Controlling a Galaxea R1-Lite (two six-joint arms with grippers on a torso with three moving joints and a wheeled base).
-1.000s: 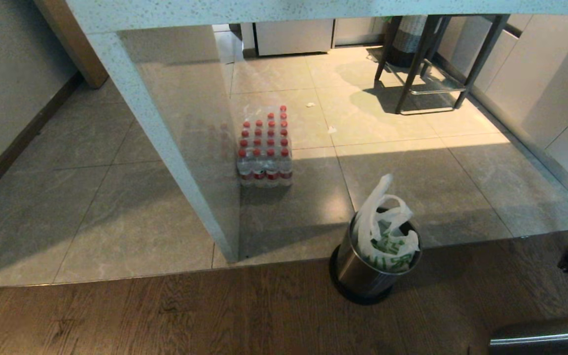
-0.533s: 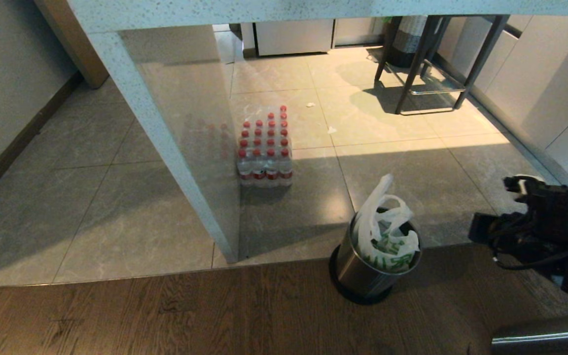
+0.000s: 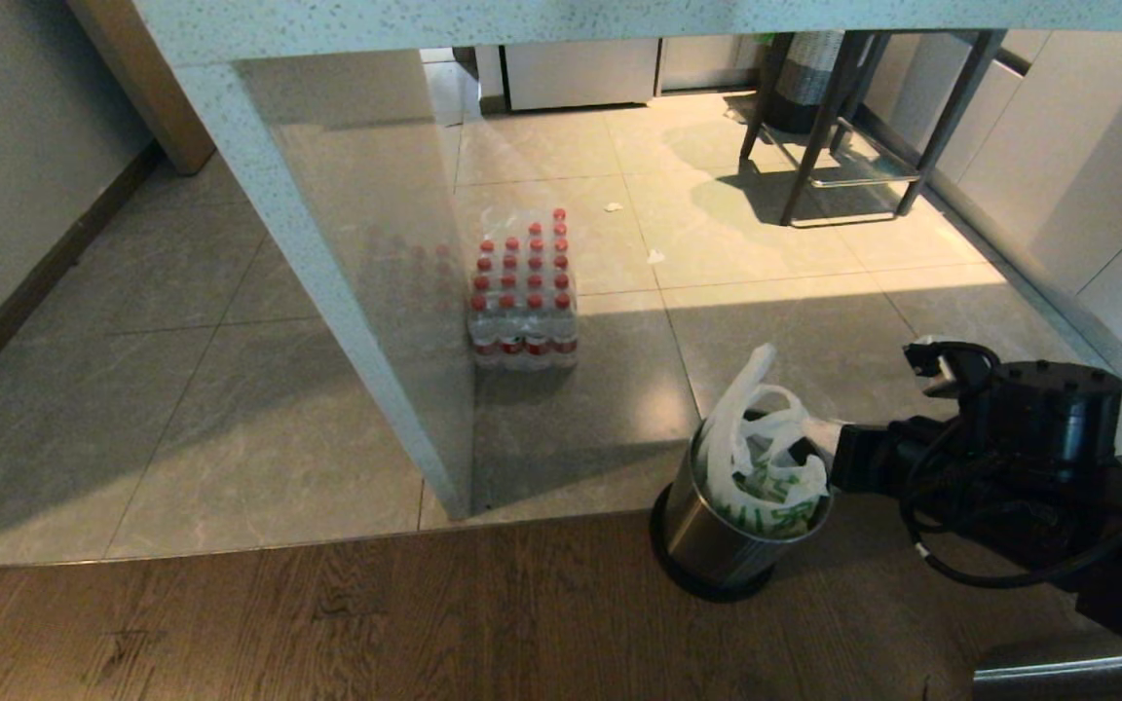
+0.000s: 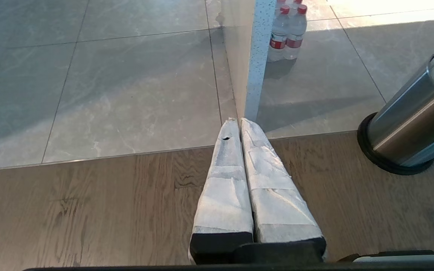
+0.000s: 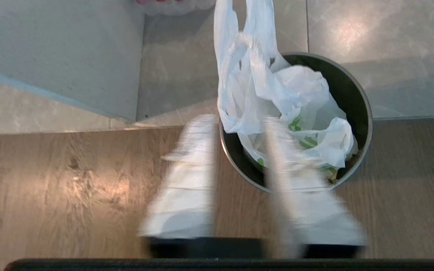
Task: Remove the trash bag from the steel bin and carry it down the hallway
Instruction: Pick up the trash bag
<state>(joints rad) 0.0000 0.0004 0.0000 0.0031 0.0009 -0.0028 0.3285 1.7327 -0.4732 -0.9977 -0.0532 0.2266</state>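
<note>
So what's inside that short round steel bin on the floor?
A thin white plastic bag with green print, its handles sticking up above the brushed steel bin. The bag's contents and the bin's bottom are hidden.

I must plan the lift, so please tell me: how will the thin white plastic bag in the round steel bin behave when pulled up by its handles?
The thin white plastic bag looks floppy and crumpled, so it will probably stretch before lifting. The small round steel bin might rise or tip with it.

steel bin (image 3: 717, 531) on wood floor (image 3: 327, 623) by tile edge; bottle pack (image 3: 522, 292) on tiles (image 3: 181, 409)
</note>
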